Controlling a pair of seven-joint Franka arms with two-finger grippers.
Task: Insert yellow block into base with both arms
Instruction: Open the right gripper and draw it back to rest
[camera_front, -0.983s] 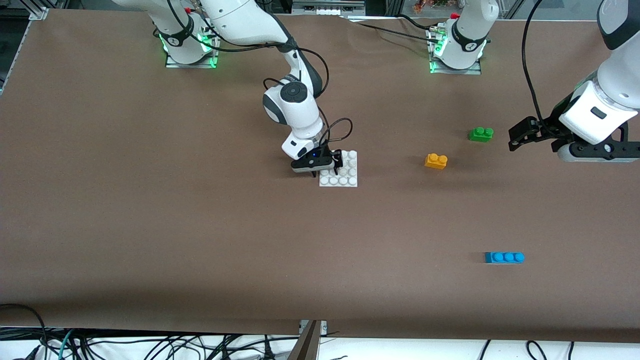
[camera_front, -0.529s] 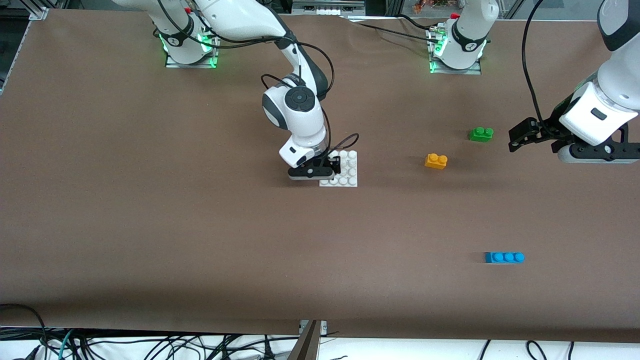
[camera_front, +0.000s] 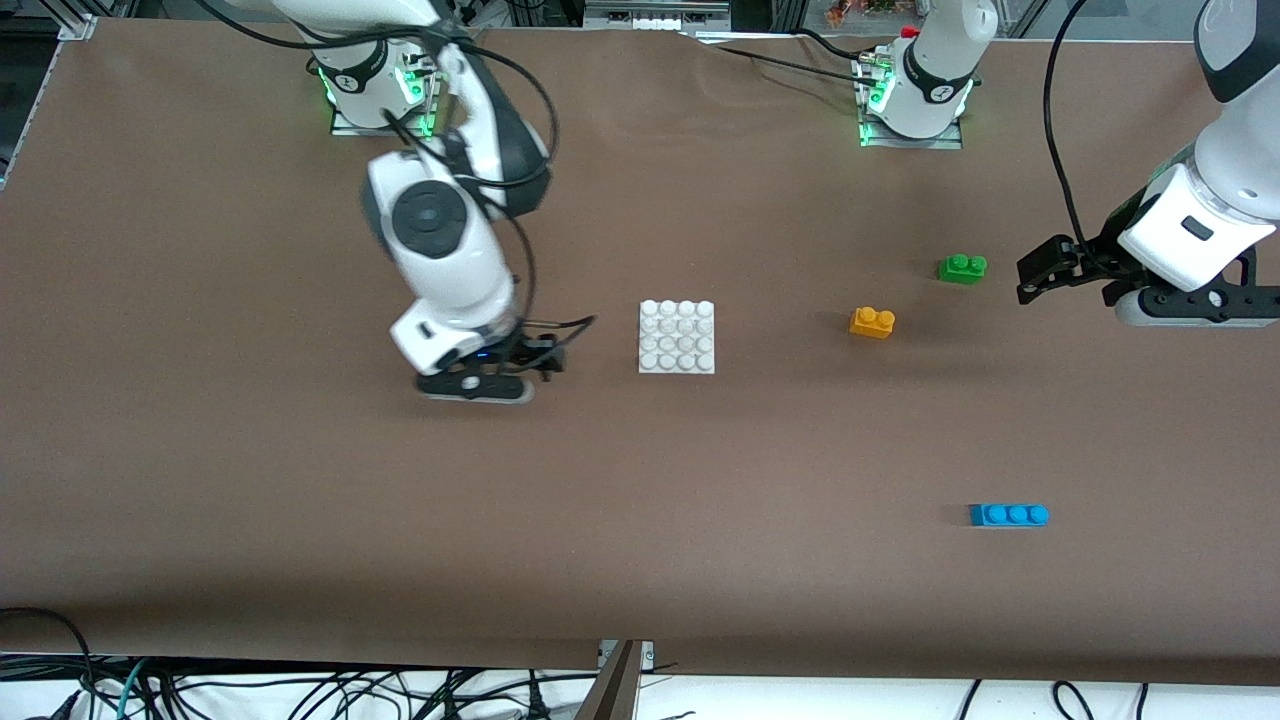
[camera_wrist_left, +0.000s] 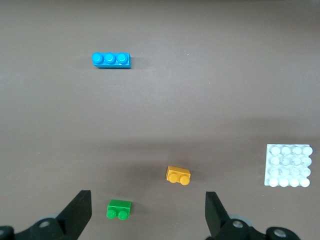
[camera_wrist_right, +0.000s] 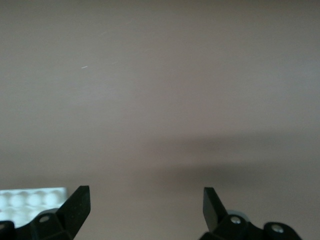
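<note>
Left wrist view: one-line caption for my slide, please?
Open left gripper above yellow block, green brick, blue brick and white base.

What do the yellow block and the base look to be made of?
Yellow block: likely molded plastic, smooth and evenly orange-yellow, with two rounded studs. Base: probably the same sort of plastic, white and slightly glossy, with a molded stud grid. Neither shows grain or weave.

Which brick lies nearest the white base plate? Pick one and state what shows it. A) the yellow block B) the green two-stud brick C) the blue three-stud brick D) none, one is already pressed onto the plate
A: the yellow block sits beside the base toward the left arm's end, closer than the green brick or the blue brick; the plate's studs are bare.
</note>
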